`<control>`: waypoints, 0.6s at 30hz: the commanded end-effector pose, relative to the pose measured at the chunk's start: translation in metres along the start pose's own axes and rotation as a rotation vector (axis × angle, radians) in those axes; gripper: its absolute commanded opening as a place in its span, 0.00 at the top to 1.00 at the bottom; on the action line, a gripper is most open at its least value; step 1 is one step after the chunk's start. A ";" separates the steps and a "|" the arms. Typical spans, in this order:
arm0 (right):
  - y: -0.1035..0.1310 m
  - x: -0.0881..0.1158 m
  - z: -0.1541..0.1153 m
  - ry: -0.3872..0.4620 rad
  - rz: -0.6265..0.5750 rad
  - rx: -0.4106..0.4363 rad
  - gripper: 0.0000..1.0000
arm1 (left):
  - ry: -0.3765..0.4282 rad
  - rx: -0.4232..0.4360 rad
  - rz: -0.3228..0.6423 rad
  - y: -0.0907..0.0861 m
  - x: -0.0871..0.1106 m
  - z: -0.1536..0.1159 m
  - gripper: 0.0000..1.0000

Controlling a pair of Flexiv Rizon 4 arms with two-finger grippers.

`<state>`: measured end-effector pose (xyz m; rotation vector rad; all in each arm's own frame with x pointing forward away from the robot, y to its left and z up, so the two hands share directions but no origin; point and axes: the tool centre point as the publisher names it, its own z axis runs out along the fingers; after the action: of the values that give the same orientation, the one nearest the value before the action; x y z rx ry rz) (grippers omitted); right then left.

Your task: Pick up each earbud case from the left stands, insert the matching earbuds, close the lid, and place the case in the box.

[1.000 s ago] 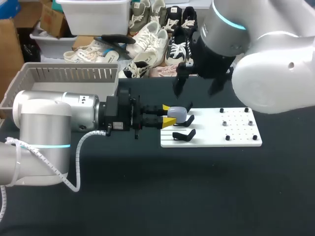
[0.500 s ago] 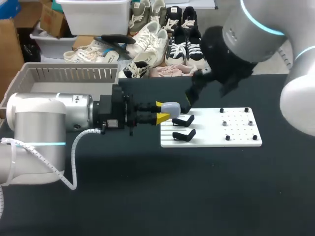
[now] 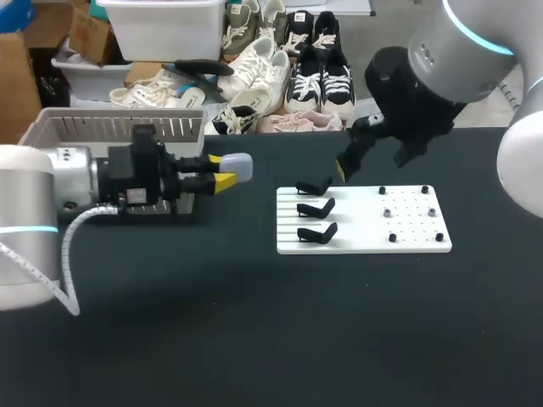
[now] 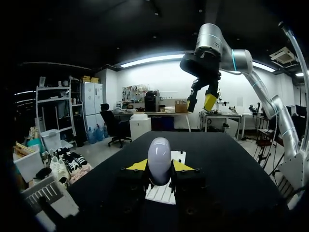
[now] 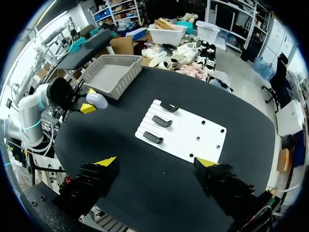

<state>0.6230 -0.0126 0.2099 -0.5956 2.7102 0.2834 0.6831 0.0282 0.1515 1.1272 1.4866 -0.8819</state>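
My left gripper (image 3: 222,175) is shut on a pale lavender earbud case (image 3: 237,165), held in the air left of the white board (image 3: 416,242). In the left wrist view the closed case (image 4: 159,160) stands upright between the yellow fingertips (image 4: 137,166). Three black stands (image 3: 316,209) line the board's left side, all bare. Small dark earbuds (image 3: 387,213) sit on the board's right part. My right gripper (image 3: 371,161) hangs open high over the board's far edge; from it the board (image 5: 193,140), its stands (image 5: 161,121) and the held case (image 5: 97,100) show far below.
A grey slatted basket (image 3: 93,131) stands at the table's far left, behind my left arm; it also shows as the grey basket (image 5: 110,72) in the right wrist view. Dark tabletop (image 3: 280,331) stretches in front of the board.
My left gripper has drawn back to the left with the case, off the far stand. My right arm has swung right and risen above the board.
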 end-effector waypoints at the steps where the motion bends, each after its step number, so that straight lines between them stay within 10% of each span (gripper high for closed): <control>1: 0.001 0.000 0.000 0.000 0.002 0.003 0.00 | 0.037 -0.285 -0.018 0.012 -0.007 -0.020 1.00; 18: 0.001 0.000 0.000 0.000 0.002 0.003 0.00 | 0.294 -0.549 -0.063 0.145 0.039 -0.051 1.00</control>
<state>0.6230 -0.0125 0.2100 -0.5950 2.7106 0.2827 0.7782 0.1332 0.1429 0.9337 1.8465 -0.4662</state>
